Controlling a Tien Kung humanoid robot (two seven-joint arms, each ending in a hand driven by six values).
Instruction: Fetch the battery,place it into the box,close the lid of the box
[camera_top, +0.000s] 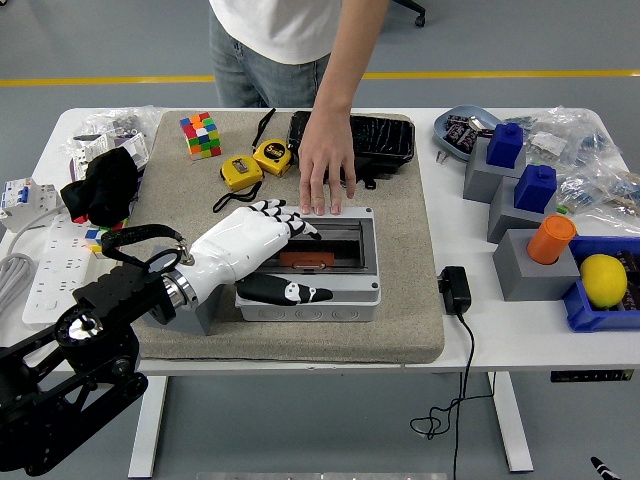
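Fingers (285, 213) of left hand (255, 235) spread over box (310, 262), holding nothing; battery (306, 259) inside. Person's hand (325, 170) steadies the far edge. We judge lid closed; next, withdraw left hand.

battery (307, 259) in box (340, 295), tape measures (255, 163) behind

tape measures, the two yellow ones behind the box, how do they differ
The left tape measure sits nearer the box; the right tape measure lies farther back, beside the black tray. Each one shows a dark label. Both are yellow with black trim, lie on the mat, and touch no hand.
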